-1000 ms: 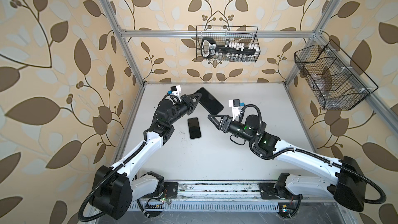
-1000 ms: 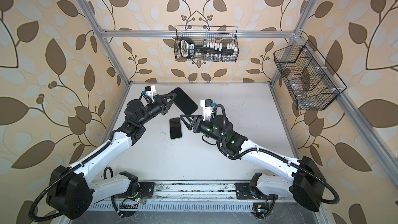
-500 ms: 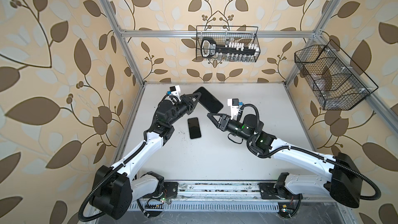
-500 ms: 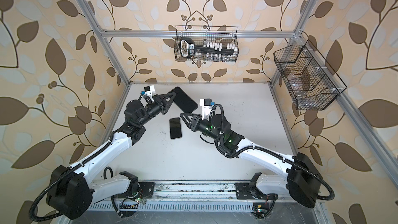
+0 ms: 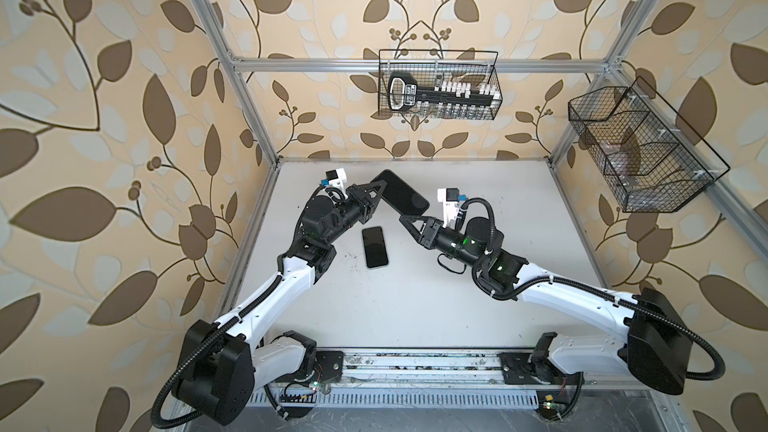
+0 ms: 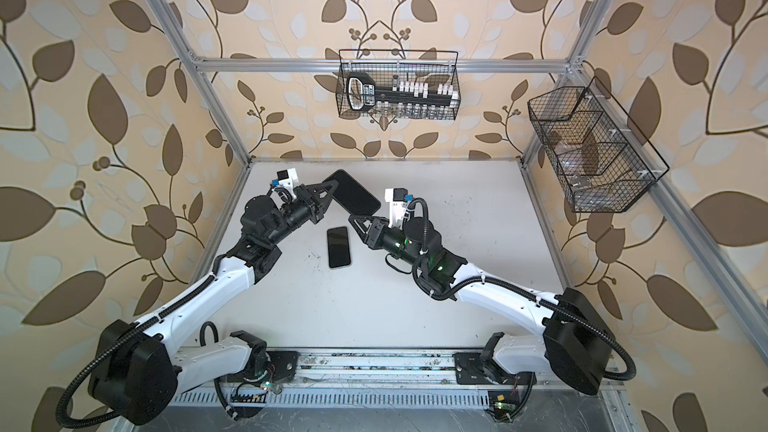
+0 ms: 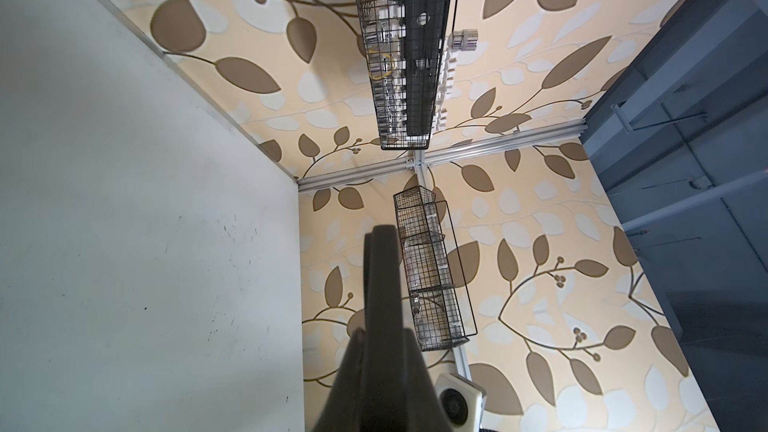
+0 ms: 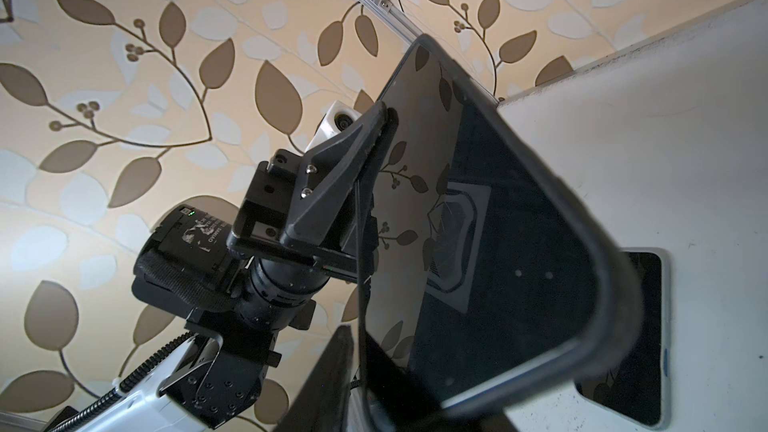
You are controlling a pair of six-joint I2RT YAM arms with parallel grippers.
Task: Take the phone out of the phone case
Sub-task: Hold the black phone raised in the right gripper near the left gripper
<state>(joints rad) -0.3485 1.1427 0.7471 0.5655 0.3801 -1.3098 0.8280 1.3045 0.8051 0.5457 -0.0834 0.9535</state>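
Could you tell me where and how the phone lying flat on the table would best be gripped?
Probably across its two long edges near mid-length, coming straight down from above: the phone lies flat, screen up, on the table, so only its thin sides offer purchase.

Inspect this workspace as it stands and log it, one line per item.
surface: white table, with small dark scuffs.
job's things: black phone case is held in the air, with the phone still in it.
clutter: another phone lies flat on the table, dark face up.
grippers: left gripper is shut on the phone case's edge. The right gripper is at the case's near corner; whether it grips is not clear.
cables: black cable loops over the right wrist, away from the phone.
surroundings: wire basket holding a tool set on the back wall; second wire basket on the right wall.
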